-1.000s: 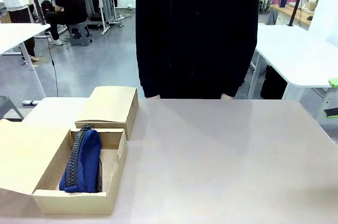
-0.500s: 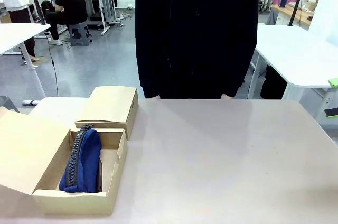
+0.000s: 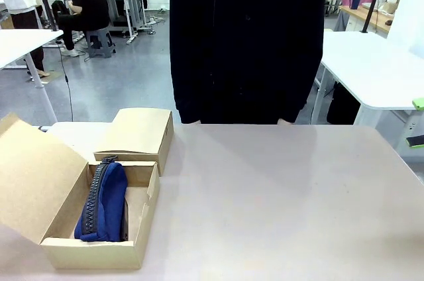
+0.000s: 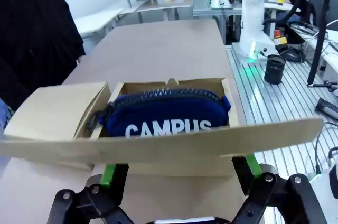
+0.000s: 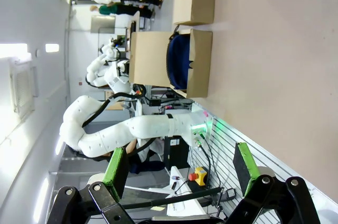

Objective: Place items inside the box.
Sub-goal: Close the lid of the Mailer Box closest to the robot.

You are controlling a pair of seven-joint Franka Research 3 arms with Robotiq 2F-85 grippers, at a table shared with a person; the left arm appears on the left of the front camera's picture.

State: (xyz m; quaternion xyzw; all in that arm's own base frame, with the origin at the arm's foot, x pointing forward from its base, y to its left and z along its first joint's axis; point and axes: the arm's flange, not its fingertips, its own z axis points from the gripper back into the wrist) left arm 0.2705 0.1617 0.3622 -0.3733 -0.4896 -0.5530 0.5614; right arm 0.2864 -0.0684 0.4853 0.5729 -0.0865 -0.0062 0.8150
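In open brown cardboard box [image 3: 99,254]: navy "CAMPUS" zip pouch [image 3: 103,203]. Lid flap [image 4: 158,145] tilted across front of left gripper [image 4: 179,174] wide fingers; contact unclear. Right gripper [image 5: 179,171] wide, empty. Closing step likely; next push flap down.

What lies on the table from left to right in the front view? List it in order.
Raised box lid → blue pouch inside the open box → bare tabletop. The closed cardboard box sits behind the open one, so I leave it out of the order.
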